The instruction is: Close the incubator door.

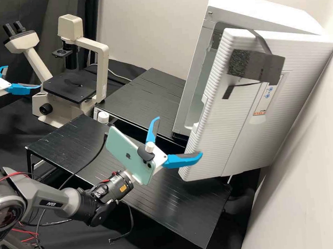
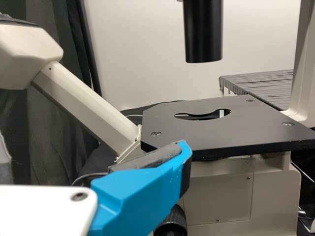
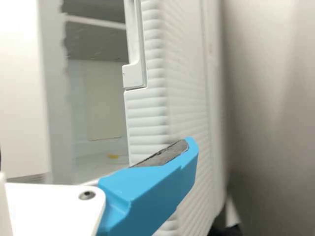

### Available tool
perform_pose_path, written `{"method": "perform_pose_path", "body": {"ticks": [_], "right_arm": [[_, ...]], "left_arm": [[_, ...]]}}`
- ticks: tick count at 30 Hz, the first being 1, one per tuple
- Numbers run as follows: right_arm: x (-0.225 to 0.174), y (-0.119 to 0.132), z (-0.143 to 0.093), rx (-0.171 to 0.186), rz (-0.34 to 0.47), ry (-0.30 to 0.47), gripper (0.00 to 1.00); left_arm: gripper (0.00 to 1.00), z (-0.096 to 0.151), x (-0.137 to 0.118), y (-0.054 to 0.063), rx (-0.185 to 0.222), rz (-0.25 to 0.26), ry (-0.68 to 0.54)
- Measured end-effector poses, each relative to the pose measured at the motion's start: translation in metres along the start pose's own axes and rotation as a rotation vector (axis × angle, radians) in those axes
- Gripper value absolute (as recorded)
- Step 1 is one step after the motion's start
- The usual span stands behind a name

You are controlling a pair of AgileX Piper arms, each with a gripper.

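Observation:
The white incubator stands at the right of the high view, its ribbed door ajar and a gap showing its pale interior. My right gripper is open at the door's lower free edge; one finger overlaps that edge, and whether it touches I cannot tell. In the right wrist view, a blue finger of the right gripper lies across the ribbed door edge, beside the opening. My left gripper is open and empty, far left by the microscope. The left wrist view has a finger of the left gripper before the microscope stage.
A cream microscope with a black stage stands at the back left. Black slatted tables lie below the right arm and beside the incubator. A pale wall runs close behind the door on the right.

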Motion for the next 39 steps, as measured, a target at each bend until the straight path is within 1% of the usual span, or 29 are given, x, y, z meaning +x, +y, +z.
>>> {"method": "perform_pose_path", "body": {"ticks": [5,10,12,20,24,26,34,35,37,39], "right_arm": [[0.005,-0.012,-0.014,0.023,-0.053,0.059,1.00],[0.016,-0.031,-0.025,0.001,-0.125,0.109,1.00],[0.023,-0.039,-0.029,-0.001,-0.147,0.125,1.00],[0.051,-0.070,-0.039,-0.043,-0.229,0.135,1.00],[0.061,-0.077,-0.041,-0.045,-0.230,0.130,1.00],[0.064,-0.079,-0.042,-0.055,-0.232,0.131,1.00],[0.066,-0.082,-0.044,-0.052,-0.238,0.136,1.00],[0.064,-0.083,-0.044,-0.051,-0.241,0.133,1.00],[0.058,-0.084,-0.041,-0.029,-0.220,0.114,1.00],[0.052,-0.084,-0.037,-0.022,-0.206,0.116,1.00]], "left_arm": [[1.00,0.000,0.000,0.000,0.000,0.000,0.000],[1.00,0.000,0.000,0.000,0.000,0.000,0.000],[1.00,0.000,0.000,0.000,0.000,0.000,0.000],[1.00,0.000,0.000,0.000,0.000,0.000,0.000],[1.00,0.000,0.000,0.000,0.000,0.000,0.000],[1.00,0.000,0.000,0.000,0.000,0.000,0.000],[1.00,0.000,0.000,0.000,0.000,0.000,0.000],[1.00,0.000,0.000,0.000,0.000,0.000,0.000],[1.00,0.000,0.000,0.000,0.000,0.000,0.000],[1.00,0.000,0.000,0.000,0.000,0.000,0.000]]}}
